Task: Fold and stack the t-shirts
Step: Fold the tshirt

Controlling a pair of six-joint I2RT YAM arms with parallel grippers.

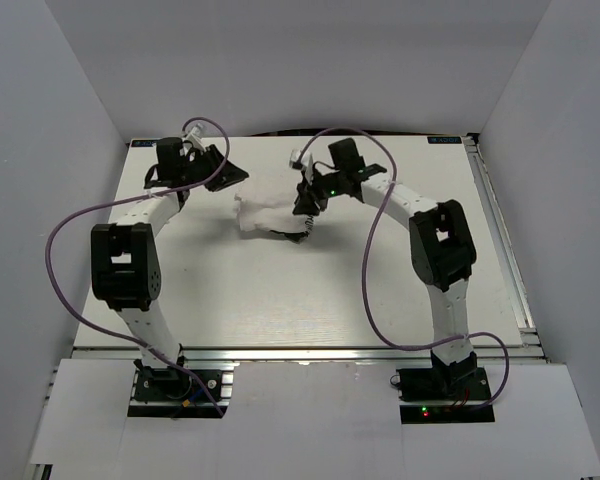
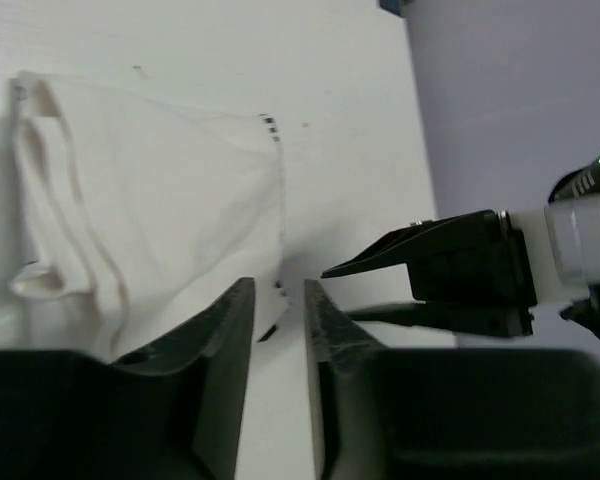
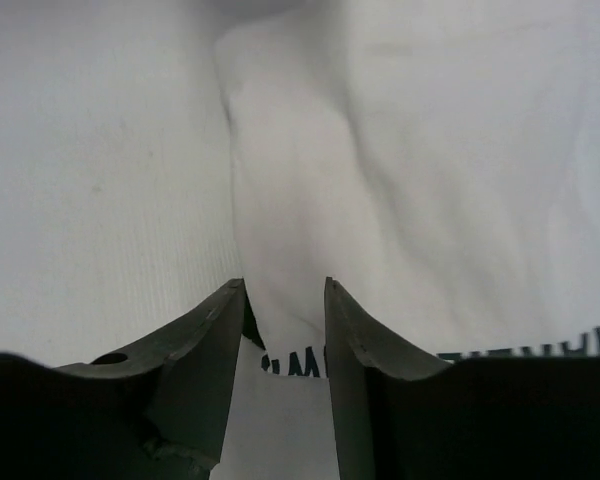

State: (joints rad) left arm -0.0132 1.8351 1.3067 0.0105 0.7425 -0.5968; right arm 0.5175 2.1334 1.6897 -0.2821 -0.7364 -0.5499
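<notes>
at the near edge of the table (image 1: 280, 290), two arm bases are bolted side by side, with purple cables (image 1: 70, 225) looping up from them. both arms reach toward the far half of the table.

the right pincer (image 3: 282, 290) points down at a crumpled white t-shirt (image 1: 258, 213). its two fingers stand apart, open, with a raised ridge of the white cloth running straight between them. i cannot tell whether the cloth touches either finger. dark printed lettering (image 3: 290, 365) shows on the cloth deep in the gap, and more runs off to one side.

the t-shirt lies bunched in a small heap on the table, between the two pincers, most of it just to the left of the right pincer. a dark bit of it shows on the near side of that pincer.

farther off, the left pincer (image 2: 278, 290) sits over the table, left of the heap and beyond it. its fingers are a little apart, open, holding nothing. bare table shows in the gap, and the shirt's edge lies just off one fingertip. the right pincer's tips are close by.

plain white walls (image 1: 310, 70) close in the table behind.
</notes>
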